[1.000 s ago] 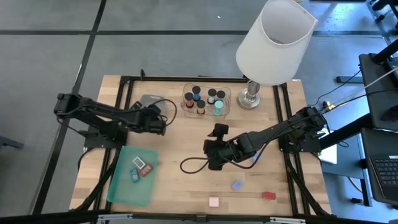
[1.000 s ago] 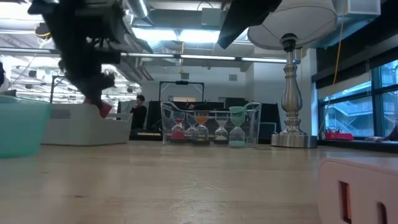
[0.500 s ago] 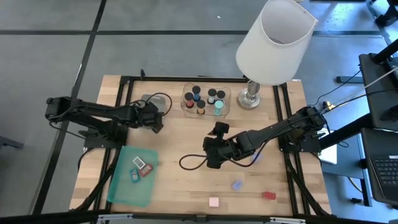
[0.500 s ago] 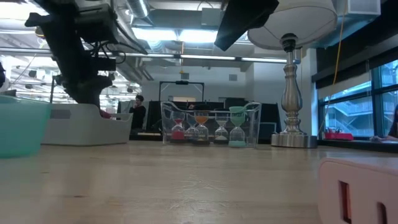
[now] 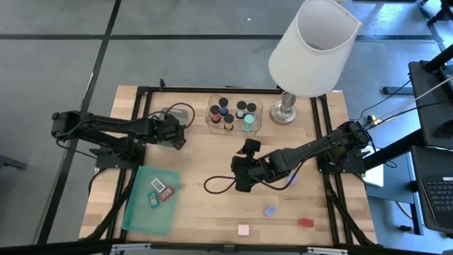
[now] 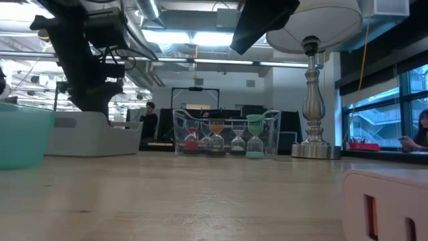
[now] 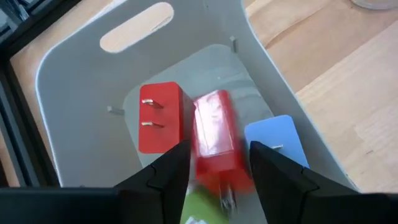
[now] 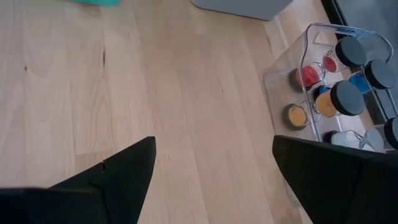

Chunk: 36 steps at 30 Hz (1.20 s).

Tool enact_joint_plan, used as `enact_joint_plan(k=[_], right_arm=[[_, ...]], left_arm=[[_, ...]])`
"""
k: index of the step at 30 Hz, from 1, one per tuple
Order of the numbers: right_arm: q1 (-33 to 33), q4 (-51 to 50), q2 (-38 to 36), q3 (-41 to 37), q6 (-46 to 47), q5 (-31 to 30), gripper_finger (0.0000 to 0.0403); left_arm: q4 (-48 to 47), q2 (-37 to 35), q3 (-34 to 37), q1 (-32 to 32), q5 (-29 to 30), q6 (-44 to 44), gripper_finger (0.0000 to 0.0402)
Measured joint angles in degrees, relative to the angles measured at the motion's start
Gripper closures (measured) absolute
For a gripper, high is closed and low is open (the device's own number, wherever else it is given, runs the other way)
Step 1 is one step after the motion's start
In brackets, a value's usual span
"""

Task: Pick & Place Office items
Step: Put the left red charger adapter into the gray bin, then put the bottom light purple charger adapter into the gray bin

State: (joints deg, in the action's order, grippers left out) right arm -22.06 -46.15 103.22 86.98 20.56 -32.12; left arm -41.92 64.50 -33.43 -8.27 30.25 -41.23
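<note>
The left gripper (image 7: 214,165), fingers parted, drops a stiff, light red plug adapter (image 7: 214,146) (best pinched across flat sides).

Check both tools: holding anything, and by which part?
Right tool: open, empty. Left tool hangs over the grey tray with a blurred red plug between its fingers, which flank the plug's sides. Gripped or loose, cannot tell.
</note>
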Motion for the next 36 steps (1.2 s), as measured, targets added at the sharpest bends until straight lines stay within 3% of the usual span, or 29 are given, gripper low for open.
enact_joint_plan(k=[9, 19, 27, 31, 36], right_arm=[[0.0, 0.0, 0.0, 0.0, 0.0, 0.2, 0.0077], [0.0, 0.0, 0.0, 0.0, 0.3, 0.2, 0.0077], [-0.1, 0.2, 0.0, 0.0, 5.5, 0.1, 0.0077], [-0.1, 0.5, 0.0, 0.0, 9.6, 0.2, 0.0077], [-0.5, 0.4, 0.0, 0.0, 10.4, 9.9, 0.0077]], left_arm=[[-0.7, -2.8, -2.0, 0.0, 0.1, 1.5, 0.0205], [3.6, -8.1, -8.9, 1.7, -1.2, 3.9, 0.0211], [15.6, -8.7, -8.9, 5.9, -2.0, 21.9, 0.0213], [18.6, -8.7, -8.9, 7.9, -4.2, 24.0, 0.0215], [19.5, -8.7, -8.9, 11.4, -7.0, 19.9, 0.0215]])
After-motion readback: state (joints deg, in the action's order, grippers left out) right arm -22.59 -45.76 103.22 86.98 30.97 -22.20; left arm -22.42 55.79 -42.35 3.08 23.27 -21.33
